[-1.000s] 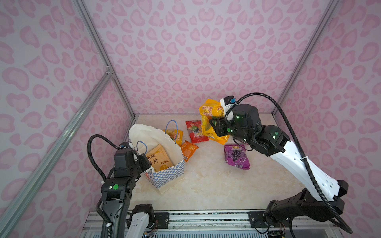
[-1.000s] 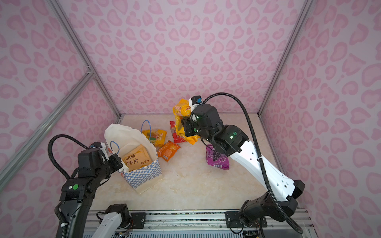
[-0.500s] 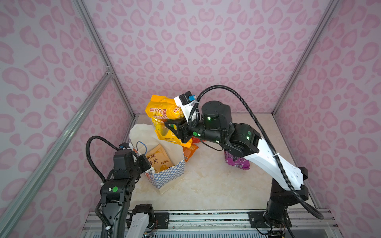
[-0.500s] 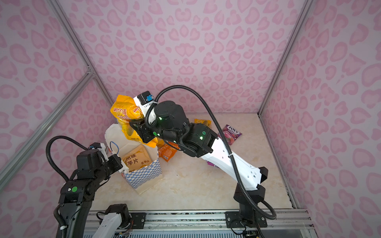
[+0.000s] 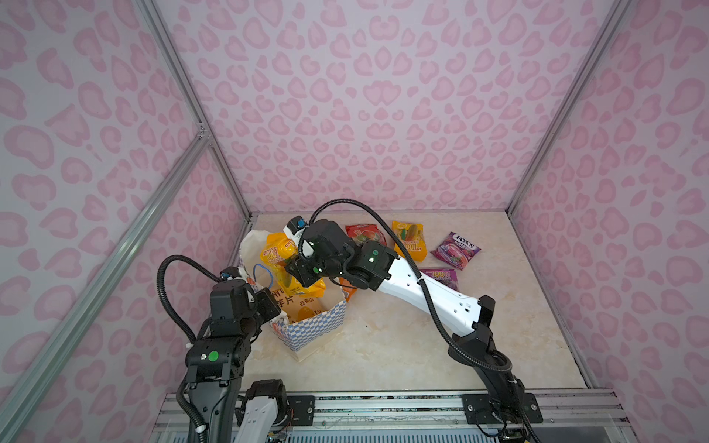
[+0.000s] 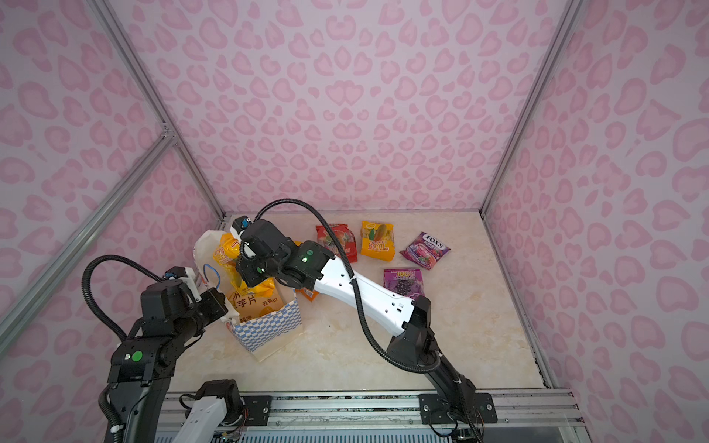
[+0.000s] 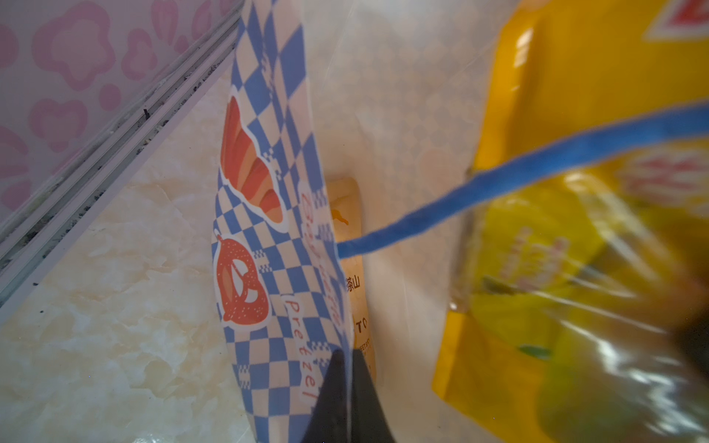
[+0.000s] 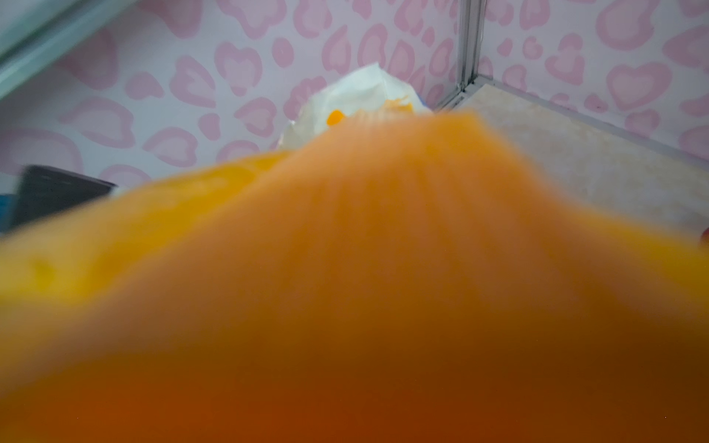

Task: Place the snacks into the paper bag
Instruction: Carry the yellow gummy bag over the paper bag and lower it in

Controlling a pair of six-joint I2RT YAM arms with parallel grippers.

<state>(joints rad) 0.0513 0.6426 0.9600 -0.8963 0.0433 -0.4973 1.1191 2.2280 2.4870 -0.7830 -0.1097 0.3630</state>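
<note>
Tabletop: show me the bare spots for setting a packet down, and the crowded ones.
Bare: the marble in front, between the paper bag, the right arm and the front rail; also the strip between the FOX'S packet and the right wall. Crowded: the back, around the red packet and the yellow packet beside it.

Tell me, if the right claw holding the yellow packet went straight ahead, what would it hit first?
Most likely the paper bag, its tall white far wall: the right gripper, gripping the yellow packet, points across the open mouth. Depth is unclear.
</note>
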